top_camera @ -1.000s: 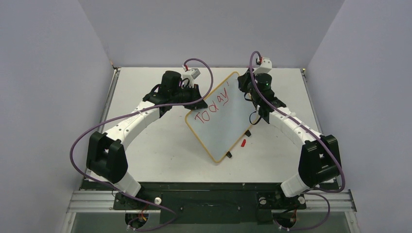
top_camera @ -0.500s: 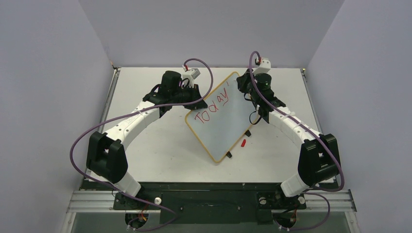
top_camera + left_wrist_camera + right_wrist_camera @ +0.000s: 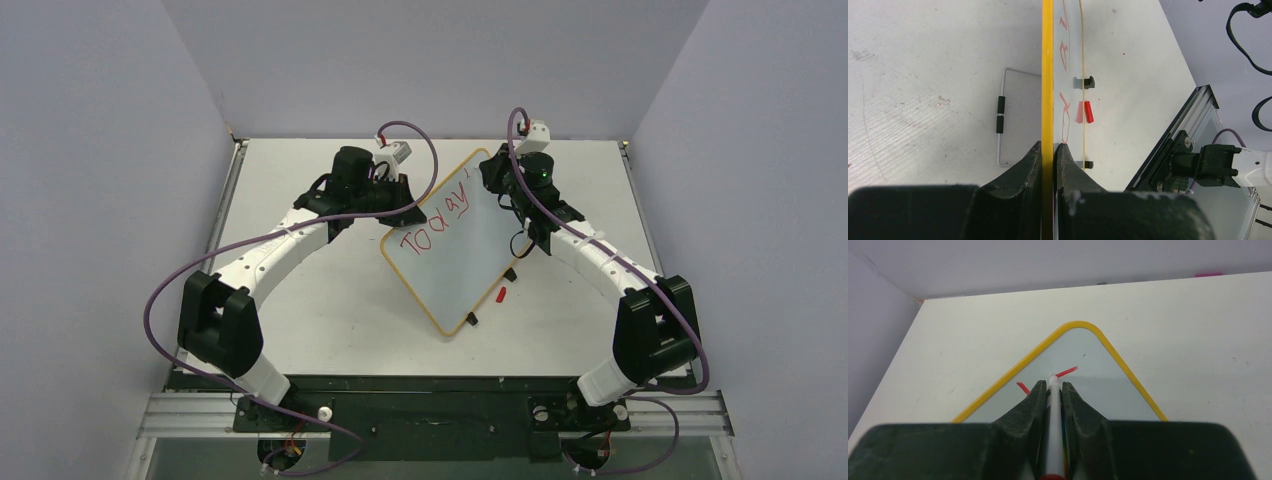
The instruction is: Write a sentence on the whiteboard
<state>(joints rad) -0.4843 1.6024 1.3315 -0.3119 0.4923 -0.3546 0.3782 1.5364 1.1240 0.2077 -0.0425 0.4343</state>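
The whiteboard (image 3: 468, 268), white with a yellow frame, lies turned like a diamond at the table's middle. Red letters of the sentence (image 3: 437, 220) read "Today'" along its upper left side. My left gripper (image 3: 406, 213) is shut on the board's left edge, and the left wrist view shows the frame (image 3: 1047, 75) pinched between the jaws (image 3: 1048, 147). My right gripper (image 3: 493, 173) hovers at the board's far corner, shut on a white marker (image 3: 1052, 430). The marker's tip meets the board (image 3: 1128, 395) at a short red stroke (image 3: 1066, 372).
A small red cap (image 3: 501, 295) lies on the table beside the board's right edge, near two black clips (image 3: 511, 273). A wire stand (image 3: 1000, 115) shows on the table left of the board's edge. Grey walls enclose the table on three sides.
My right wrist has shifted slightly left over the board's far corner with the marker. The left arm and the board have not moved.
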